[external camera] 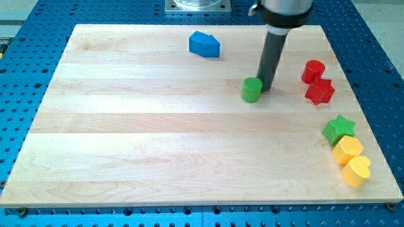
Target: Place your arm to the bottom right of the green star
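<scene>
Down at the view's bottom right, a glossy yellow heart (356, 171) is sitting touching a yellow hexagon-ish block (348, 149), and the green star (339, 129) is pressing against that one from above, near the board's (126, 139) right edge. The board is pale, smooth wood with visible grain, lying on a blue perforated table (25, 19). Further up, a red star (320, 92) and red cylinder (312, 70) are touching. My tip (266, 87) is resting just right of the green cylinder (252, 89), well up-left of the star. No gripper here, just a matte dark rod. A blue block (204, 44) is sitting farthest back.
</scene>
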Robot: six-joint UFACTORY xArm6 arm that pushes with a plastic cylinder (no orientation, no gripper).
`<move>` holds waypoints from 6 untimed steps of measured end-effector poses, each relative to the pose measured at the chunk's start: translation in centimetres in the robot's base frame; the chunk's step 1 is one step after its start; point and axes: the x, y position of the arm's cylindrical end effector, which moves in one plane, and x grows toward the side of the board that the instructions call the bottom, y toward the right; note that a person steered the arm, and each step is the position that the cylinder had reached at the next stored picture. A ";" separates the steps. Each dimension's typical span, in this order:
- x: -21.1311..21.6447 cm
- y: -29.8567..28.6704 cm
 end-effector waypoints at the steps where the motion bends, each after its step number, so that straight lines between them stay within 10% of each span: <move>1: 6.0 1.4; 4: 6.3 22.4; 6: 7.6 22.7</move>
